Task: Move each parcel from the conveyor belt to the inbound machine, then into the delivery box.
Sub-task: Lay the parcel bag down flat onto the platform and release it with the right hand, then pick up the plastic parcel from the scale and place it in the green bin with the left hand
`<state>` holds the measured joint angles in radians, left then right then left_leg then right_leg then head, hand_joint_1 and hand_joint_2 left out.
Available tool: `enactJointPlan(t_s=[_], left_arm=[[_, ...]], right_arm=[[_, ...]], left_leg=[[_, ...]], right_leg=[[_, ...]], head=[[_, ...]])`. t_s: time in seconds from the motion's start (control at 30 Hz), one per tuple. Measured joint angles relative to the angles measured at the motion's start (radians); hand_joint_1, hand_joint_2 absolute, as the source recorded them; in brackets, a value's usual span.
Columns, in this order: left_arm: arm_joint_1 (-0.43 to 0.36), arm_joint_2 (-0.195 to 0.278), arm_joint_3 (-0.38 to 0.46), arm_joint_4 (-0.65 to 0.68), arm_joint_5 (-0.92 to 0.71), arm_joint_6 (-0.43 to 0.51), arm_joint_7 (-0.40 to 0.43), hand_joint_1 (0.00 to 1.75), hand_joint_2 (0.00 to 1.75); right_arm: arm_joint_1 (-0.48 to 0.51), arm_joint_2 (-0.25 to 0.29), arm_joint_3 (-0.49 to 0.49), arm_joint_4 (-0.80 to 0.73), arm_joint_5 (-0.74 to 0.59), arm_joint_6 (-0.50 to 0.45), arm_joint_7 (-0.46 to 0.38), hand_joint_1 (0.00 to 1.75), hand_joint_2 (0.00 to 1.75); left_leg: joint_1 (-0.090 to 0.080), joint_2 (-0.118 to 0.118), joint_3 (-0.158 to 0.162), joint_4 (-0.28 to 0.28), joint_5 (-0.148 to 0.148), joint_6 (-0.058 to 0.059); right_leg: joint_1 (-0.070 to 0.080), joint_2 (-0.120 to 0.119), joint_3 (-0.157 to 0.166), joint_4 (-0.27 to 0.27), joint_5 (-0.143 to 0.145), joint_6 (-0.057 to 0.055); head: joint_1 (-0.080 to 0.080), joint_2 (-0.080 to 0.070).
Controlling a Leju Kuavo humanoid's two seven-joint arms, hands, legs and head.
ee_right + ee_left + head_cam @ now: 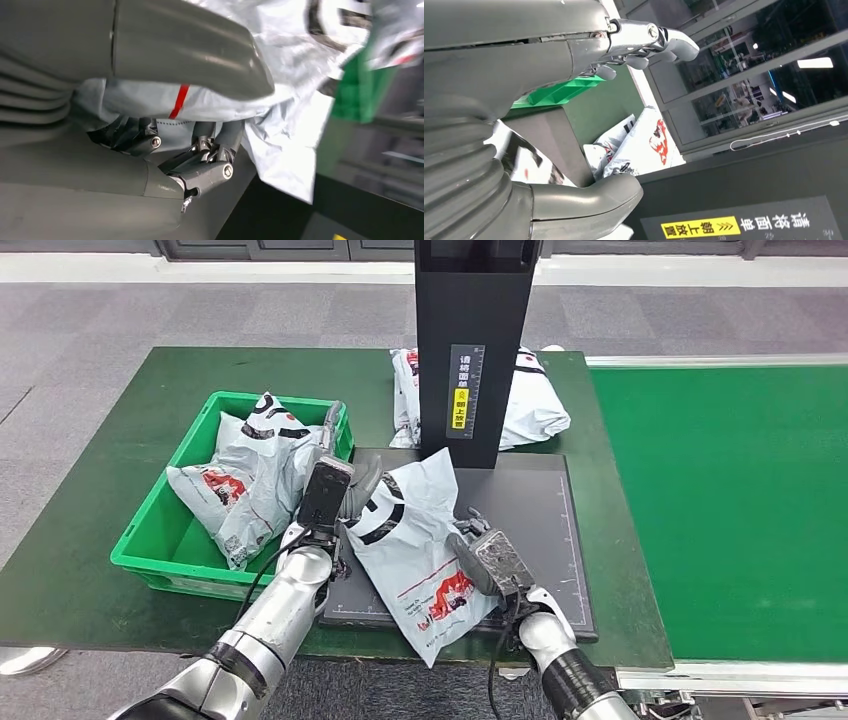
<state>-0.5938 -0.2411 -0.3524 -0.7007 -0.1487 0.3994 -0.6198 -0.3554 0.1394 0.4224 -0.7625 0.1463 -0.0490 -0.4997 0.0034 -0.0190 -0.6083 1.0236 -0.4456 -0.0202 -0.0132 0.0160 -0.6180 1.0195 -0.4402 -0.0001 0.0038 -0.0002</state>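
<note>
A grey-white parcel (420,540) with black and red print hangs tilted over the black pad (540,530) of the inbound machine, whose black post (470,350) stands behind it. My right hand (490,560) grips the parcel's right lower side. In the right wrist view the thumb (190,50) lies over the parcel (280,90) and the fingers (205,170) curl beneath it. At the parcel's upper left edge is my left hand (330,495). In the left wrist view its fingers (649,42) are stretched out, far from the thumb (589,197), with nothing gripped between them.
The green delivery box (150,540) stands left of the pad with parcels (245,480) inside. Another parcel (535,405) lies behind the post. The green conveyor belt (730,510) runs along the right. The dark green table's front edge is close to both arms.
</note>
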Motion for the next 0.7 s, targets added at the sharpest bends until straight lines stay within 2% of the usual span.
enactJointPlan(t_s=[0.17, 0.4, 0.5, 0.7], left_arm=[[-0.001, 0.001, -0.023, 0.007, -0.056, -0.008, 0.010, 0.00, 1.75], [-0.030, -0.012, -0.044, 0.048, -0.133, -0.019, 0.039, 0.00, 1.75], [-0.046, -0.025, -0.053, 0.078, -0.157, -0.019, 0.041, 0.00, 1.75], [-0.067, -0.047, -0.078, 0.136, -0.209, -0.019, 0.066, 0.00, 1.75]], right_arm=[[0.038, -0.004, -0.038, -0.076, -0.130, 0.083, -0.049, 0.00, 0.00], [0.019, -0.008, -0.095, -0.110, -0.192, 0.100, -0.066, 0.00, 0.00], [0.007, -0.008, -0.114, -0.125, -0.187, 0.066, -0.073, 0.00, 0.00], [-0.002, -0.009, -0.161, -0.161, -0.115, -0.063, -0.063, 0.00, 0.00]], left_leg=[[0.000, 0.000, 0.000, 0.000, 0.000, 0.000], [0.000, 0.000, 0.000, 0.000, 0.000, 0.000], [0.000, 0.000, 0.000, 0.000, 0.000, 0.000], [0.000, 0.000, 0.000, 0.000, 0.000, 0.000]], right_leg=[[0.000, 0.000, 0.000, 0.000, 0.000, 0.000], [-0.001, 0.000, 0.000, 0.000, 0.001, 0.001], [-0.001, 0.000, 0.000, 0.000, 0.001, 0.001], [-0.001, 0.000, 0.000, 0.000, 0.001, 0.001]], head=[[0.000, 0.000], [0.000, 0.000], [0.000, 0.000], [0.000, 0.000]])
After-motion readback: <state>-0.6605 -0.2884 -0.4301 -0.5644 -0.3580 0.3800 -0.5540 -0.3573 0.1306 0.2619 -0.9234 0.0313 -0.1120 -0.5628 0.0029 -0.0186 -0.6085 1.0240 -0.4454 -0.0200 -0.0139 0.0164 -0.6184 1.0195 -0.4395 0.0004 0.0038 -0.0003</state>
